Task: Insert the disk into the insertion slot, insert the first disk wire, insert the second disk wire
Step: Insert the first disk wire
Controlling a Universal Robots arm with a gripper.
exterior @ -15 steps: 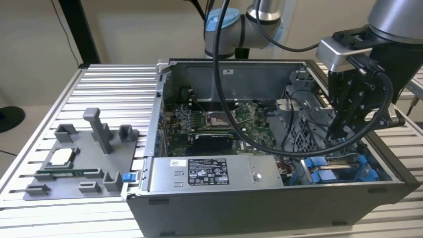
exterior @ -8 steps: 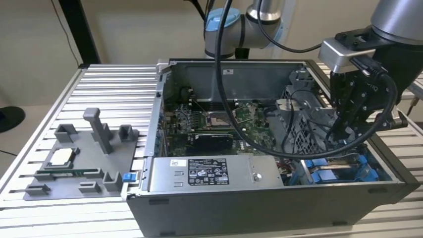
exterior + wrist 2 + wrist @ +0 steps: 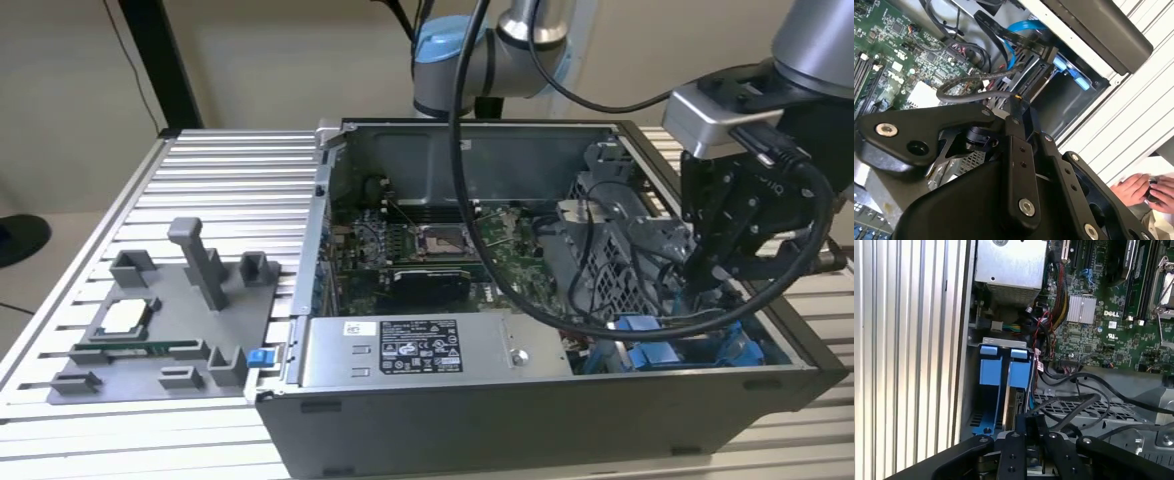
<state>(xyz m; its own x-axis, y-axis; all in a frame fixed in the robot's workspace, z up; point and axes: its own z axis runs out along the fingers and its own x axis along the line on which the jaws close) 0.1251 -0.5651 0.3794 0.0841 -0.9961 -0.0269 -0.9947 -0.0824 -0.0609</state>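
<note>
Worktop (image 3: 227,190) of ribbed aluminium, with an open PC case (image 3: 534,400) sitting on it. The tool (image 3: 707,268) hangs down into the case's corner at the exterior view's right. Its fingers are pinched pretty much together, and honestly I can't tell if anything's caught between them. In the first wrist view the insertion slot (image 3: 990,377) with its blue rails is just ahead of the tool. The disk (image 3: 1015,407) sits edge-on inside it. Black cables (image 3: 1089,385) loop right beside the tool.
</note>
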